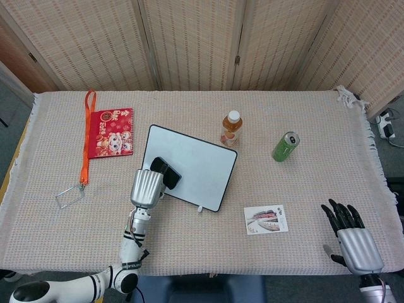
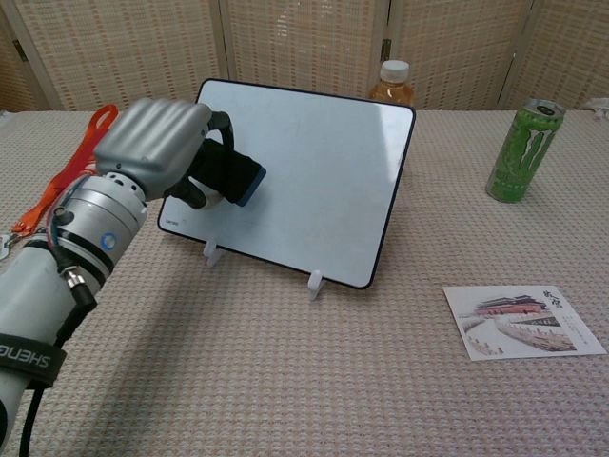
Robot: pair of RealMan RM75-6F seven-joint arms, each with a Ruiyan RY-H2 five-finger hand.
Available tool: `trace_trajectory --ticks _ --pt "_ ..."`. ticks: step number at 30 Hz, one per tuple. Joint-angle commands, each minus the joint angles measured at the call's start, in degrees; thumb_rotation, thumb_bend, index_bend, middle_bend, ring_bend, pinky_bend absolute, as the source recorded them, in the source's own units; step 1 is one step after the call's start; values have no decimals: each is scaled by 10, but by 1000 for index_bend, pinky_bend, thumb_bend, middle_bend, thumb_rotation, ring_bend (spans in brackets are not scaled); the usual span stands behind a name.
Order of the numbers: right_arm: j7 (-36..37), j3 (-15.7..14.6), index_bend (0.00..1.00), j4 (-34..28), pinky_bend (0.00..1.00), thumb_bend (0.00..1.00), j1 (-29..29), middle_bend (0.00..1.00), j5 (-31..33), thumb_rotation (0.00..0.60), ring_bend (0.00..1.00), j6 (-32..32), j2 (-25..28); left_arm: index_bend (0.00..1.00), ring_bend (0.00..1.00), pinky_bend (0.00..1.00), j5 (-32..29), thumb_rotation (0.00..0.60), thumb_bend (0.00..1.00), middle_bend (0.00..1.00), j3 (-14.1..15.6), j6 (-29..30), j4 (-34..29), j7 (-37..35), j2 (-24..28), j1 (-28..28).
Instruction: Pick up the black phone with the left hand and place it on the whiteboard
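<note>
Chest view, left hand (image 2: 157, 143) raised, fingers grasping black phone (image 2: 231, 175) over whiteboard (image 2: 314, 162), right hand (image 1: 356, 243) released

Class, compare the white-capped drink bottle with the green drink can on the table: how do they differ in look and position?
The clear bottle with amber drink and a white cap stands right behind the whiteboard; the green can with a silver top stands apart, further right. The bottle is capped and see-through; the can is opaque metal. Both stand upright on the woven tablecloth, untouched.
</note>
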Motion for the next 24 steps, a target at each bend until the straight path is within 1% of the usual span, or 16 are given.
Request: trace_trajectory --ticks 1,10,24 --pt "1 0 0 0 0 299 0 0 -1 600 0 1 1 627 953 1000 -4 600 322 1000 -1 0 7 -4 -5 -4" --pt "2 0 0 -1 0 298 0 0 0 600 0 -1 2 611 952 1000 -3 600 327 1000 1 4 34 -26 -20 -18" --pt "16 -3 0 -3 0 299 -3 0 -9 600 0 6 9 576 952 1000 -9 600 327 1000 0 2 71 -28 -49 -43"
